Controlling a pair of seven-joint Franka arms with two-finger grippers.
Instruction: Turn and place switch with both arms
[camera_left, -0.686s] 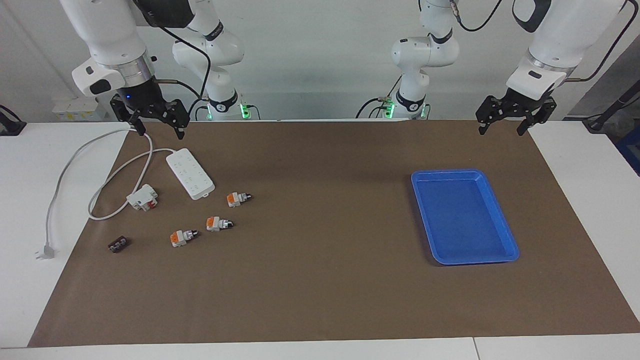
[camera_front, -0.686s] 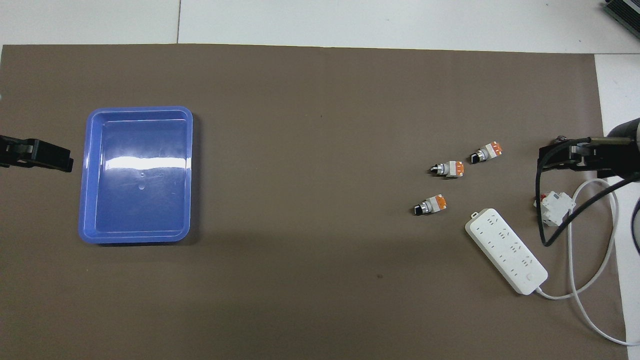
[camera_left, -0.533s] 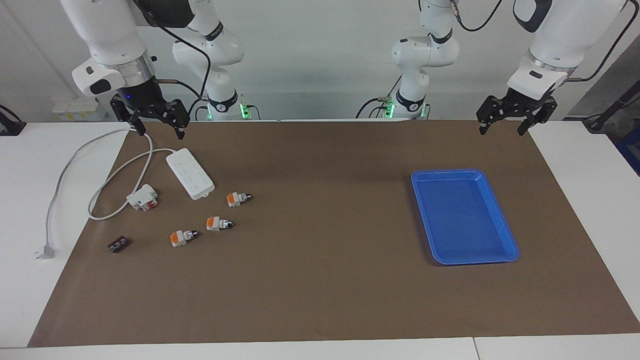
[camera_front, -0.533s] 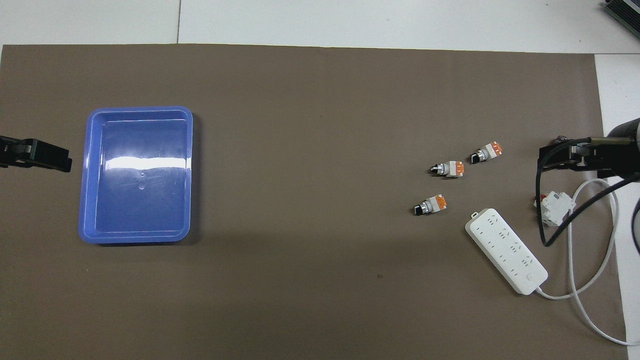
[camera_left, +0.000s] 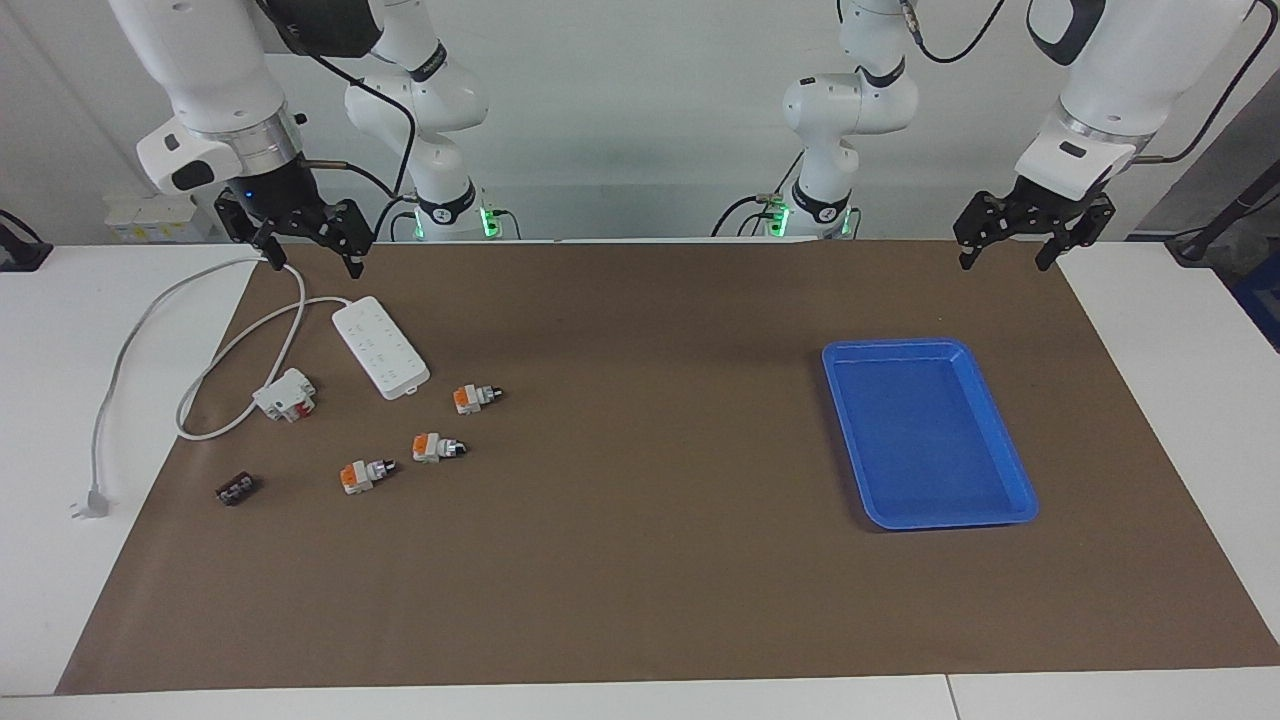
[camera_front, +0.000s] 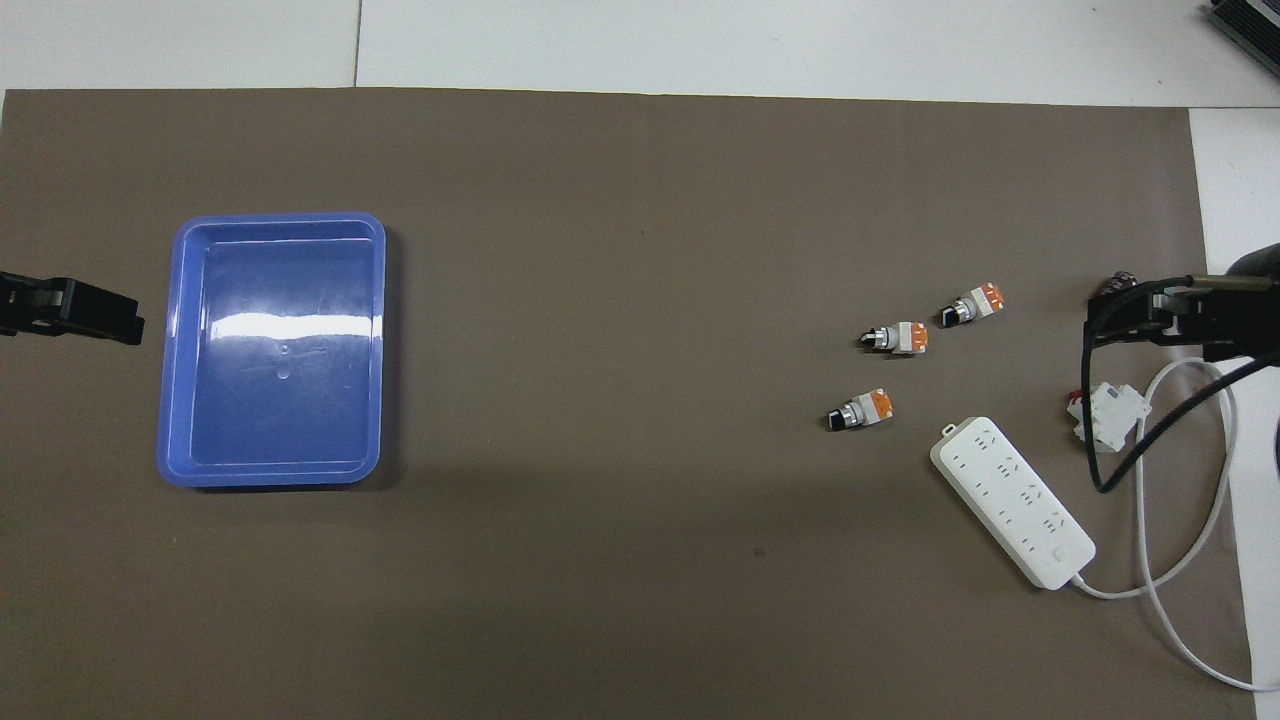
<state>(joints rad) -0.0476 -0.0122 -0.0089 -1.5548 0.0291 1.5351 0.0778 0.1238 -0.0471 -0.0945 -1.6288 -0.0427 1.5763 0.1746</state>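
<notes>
Three alike switches with orange rear blocks and black knobs lie on the brown mat toward the right arm's end: one (camera_left: 475, 397) (camera_front: 860, 409) beside the power strip, a second (camera_left: 437, 447) (camera_front: 895, 338), and a third (camera_left: 365, 474) (camera_front: 972, 304) farthest from the robots. My right gripper (camera_left: 315, 265) hangs open and empty over the mat's edge at the right arm's end. My left gripper (camera_left: 1003, 262) hangs open and empty over the mat's edge at the left arm's end. Neither touches a switch.
A blue tray (camera_left: 900, 345) (camera_front: 280, 217) lies empty toward the left arm's end. A white power strip (camera_left: 380, 347) (camera_front: 1012, 502) with looping cable, a white-and-red block (camera_left: 285, 394) (camera_front: 1105, 412) and a small dark brown block (camera_left: 236, 489) lie near the switches.
My right gripper has drifted slightly toward the right arm's end of the table. The left gripper and all objects stay where they were.
</notes>
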